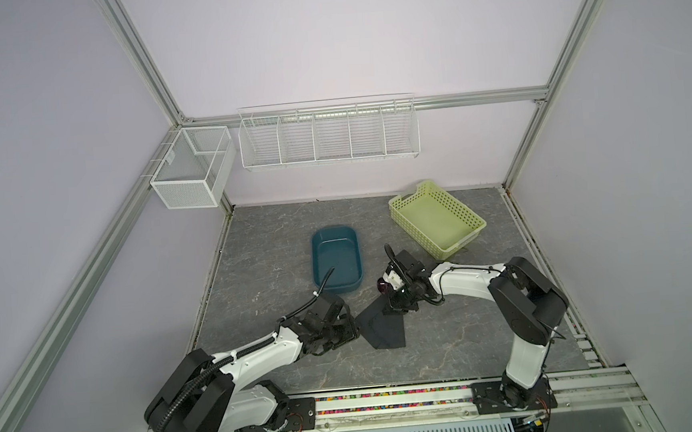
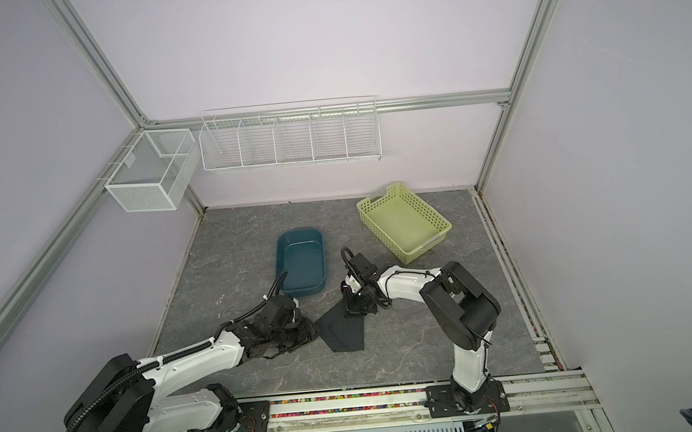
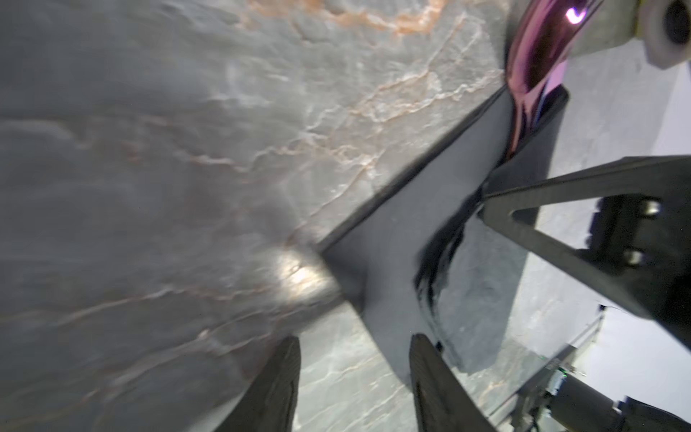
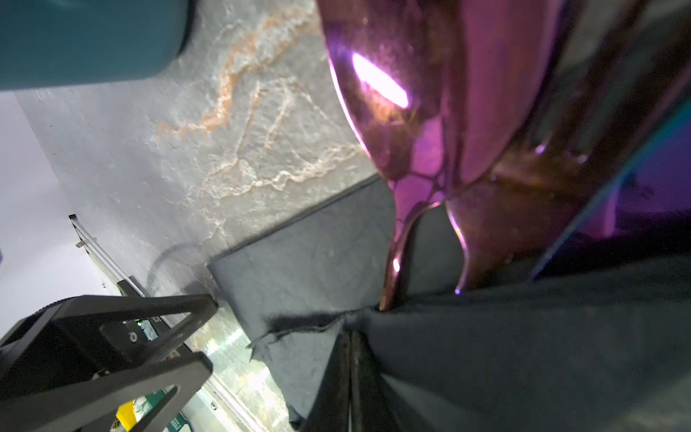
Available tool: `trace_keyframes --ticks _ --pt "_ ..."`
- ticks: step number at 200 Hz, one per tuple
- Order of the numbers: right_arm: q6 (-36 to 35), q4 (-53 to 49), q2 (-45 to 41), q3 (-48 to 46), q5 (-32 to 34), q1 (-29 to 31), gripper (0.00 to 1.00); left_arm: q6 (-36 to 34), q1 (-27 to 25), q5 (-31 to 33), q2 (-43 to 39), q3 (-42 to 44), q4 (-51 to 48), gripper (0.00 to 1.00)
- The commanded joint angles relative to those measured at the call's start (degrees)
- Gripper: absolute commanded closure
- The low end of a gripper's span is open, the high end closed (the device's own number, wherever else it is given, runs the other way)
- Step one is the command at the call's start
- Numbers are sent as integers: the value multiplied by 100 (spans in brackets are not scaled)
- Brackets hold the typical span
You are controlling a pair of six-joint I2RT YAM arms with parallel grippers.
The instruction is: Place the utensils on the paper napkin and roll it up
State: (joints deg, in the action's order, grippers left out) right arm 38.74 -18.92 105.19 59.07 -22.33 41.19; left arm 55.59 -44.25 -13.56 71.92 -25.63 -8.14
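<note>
The left claw (image 3: 355, 338) stands released and empty beside the paper napkin (image 1: 383, 327). The right claw (image 4: 351, 336) is clenched on the napkin's raised fold. The counter (image 1: 449, 343) is grey veined stone, the walls (image 1: 344, 38) pale lilac. The matte black napkin lies mid-counter, folded around the utensils (image 4: 430, 112), whose shiny purple heads protrude.

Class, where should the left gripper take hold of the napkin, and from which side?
Likely the napkin by its free corner facing the left gripper, approached low from the left: it juts toward the open jaws, while the right gripper clamps the far end.
</note>
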Motion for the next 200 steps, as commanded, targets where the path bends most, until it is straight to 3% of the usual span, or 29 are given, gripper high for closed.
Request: trace_keyframes --ticks 1,97,150,200 --pt "-31 -42 239 -166 88 56 93 206 29 -268 280 159 377 50" --pt "-32 -51 222 -185 97 61 93 169 39 -595 1054 138 1465 42" --pt "-37 -51 230 -185 97 63 93 -305 244 -733 1390 -129 1682 42" --pt "-57 -51 253 -194 88 61 93 -965 404 -773 1531 -680 1239 42"
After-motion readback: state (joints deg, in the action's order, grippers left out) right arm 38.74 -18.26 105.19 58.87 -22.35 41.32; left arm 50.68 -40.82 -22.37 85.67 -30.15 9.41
